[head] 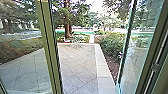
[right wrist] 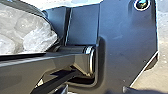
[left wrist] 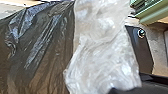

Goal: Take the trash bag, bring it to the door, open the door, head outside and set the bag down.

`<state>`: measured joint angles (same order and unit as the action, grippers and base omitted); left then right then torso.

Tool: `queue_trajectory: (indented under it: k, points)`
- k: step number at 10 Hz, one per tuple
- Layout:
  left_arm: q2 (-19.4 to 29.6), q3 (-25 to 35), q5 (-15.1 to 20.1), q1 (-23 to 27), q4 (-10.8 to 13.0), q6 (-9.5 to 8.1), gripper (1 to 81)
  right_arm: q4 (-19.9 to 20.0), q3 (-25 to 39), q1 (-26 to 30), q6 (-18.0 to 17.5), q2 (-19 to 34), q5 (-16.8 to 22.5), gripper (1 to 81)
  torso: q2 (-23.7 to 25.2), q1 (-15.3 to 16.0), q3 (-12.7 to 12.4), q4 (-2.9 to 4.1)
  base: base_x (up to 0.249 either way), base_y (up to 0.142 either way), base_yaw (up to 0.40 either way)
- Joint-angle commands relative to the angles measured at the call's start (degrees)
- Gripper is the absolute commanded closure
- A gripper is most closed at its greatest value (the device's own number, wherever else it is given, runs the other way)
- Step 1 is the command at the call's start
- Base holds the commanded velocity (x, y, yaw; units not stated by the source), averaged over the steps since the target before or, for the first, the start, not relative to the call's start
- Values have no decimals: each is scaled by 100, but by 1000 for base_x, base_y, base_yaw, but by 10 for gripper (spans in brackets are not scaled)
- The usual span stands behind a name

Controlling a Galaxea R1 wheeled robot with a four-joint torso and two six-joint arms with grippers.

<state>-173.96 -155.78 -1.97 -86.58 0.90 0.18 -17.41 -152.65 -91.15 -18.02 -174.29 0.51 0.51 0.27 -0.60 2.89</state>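
The trash bag [left wrist: 100,55] looms large in the left wrist view, a whitish translucent crumpled part beside a dark glossy part [left wrist: 42,47]. Its pale plastic [right wrist: 27,32] shows in the right wrist view too, behind a dark arm part of the robot. Whether either gripper is closed on the bag cannot be made out. In the head view, the door [head: 142,47] stands open on the right, a glass panel in a pale green-beige frame, with the paved yard visible through the doorway.
A green-brown door post [head: 50,47] rises left of the opening, with a glass pane beside it. Outside lie square paving slabs [head: 77,65] with a paler border strip. Bushes [head: 112,45] line the right edge, and a tree trunk [head: 67,25] stands beyond the paving.
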Motion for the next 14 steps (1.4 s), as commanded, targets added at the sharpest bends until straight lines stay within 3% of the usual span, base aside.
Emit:
queue_trajectory:
  k: [1,7,14]
  points:
    - [1,21,268,303,59,43,811,-43,35,241,17,-56,283,10,0,0,0,0,0,-81,0]
    - [10,13,259,303,59,43,811,-43,35,233,18,-65,283,10,0,0,0,0,0,-72,0]
    - [-8,-5,268,303,-11,26,811,-52,17,268,18,-82,283,10,0,0,0,0,0,0,0]
